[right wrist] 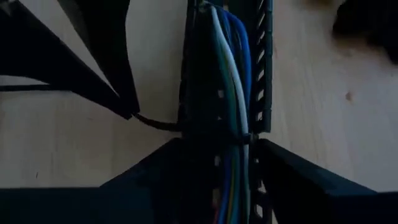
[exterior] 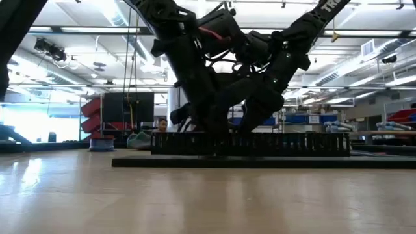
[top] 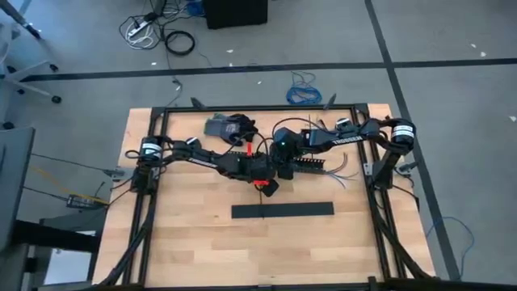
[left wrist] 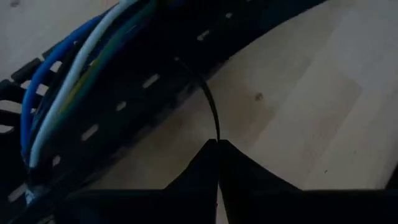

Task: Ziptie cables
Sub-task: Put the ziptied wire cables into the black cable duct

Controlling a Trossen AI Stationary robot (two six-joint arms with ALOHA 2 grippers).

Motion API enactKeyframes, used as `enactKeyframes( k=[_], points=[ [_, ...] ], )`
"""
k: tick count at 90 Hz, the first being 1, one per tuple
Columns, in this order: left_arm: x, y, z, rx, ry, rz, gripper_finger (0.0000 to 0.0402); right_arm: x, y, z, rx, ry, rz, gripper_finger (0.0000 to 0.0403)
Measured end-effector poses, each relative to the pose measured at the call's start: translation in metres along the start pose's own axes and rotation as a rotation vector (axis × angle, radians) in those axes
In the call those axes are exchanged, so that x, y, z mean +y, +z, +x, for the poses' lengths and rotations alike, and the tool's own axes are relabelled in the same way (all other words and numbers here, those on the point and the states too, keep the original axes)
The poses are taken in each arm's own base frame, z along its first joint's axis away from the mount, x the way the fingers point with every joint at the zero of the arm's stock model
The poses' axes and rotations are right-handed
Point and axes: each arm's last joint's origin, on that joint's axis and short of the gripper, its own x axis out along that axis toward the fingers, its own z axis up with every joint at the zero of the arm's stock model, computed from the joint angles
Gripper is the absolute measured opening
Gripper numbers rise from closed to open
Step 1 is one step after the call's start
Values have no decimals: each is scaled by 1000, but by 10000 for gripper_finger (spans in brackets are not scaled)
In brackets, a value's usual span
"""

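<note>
Both arms meet near the middle of the wooden surface, over a black slotted duct. The cables, blue, white, green and grey, lie lengthwise in the channel of this duct; in the high view their free ends fan out past the duct's end on the right side of the surface.

The left gripper has its two fingers pressed together at the tips, pinching a thin black ziptie. From the fingertips the ziptie curves up toward the duct and passes into a hole in its side. The right wrist view shows the same strip running from the left arm's fingertip to the duct wall, with a thin black band crossing the wires at that spot.

The right gripper straddles the duct: one finger stands on each side of it, spread to the duct's width, with the wires running between them. Whether the fingers press on the duct walls cannot be determined.

A wide flat black bar lies on the surface nearer the front edge, apart from both grippers. A dark glove-like object rests near the far edge.
</note>
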Motion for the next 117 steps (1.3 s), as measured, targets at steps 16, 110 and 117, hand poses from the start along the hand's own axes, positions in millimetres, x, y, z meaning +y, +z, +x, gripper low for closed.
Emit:
enactKeyframes(
  k=[16, 110, 117],
  points=[
    [0, 1, 0, -3, -5, -2, 0, 0, 0, 0, -8, -1, 0, 170],
    [7, 0, 1, 48, 19, -5, 0, 4, 0, 2, -5, 1, -16, 161],
    [7, 0, 1, 46, 18, -6, 0, 4, 1, 2, -6, 1, -16, 161]
  ],
)
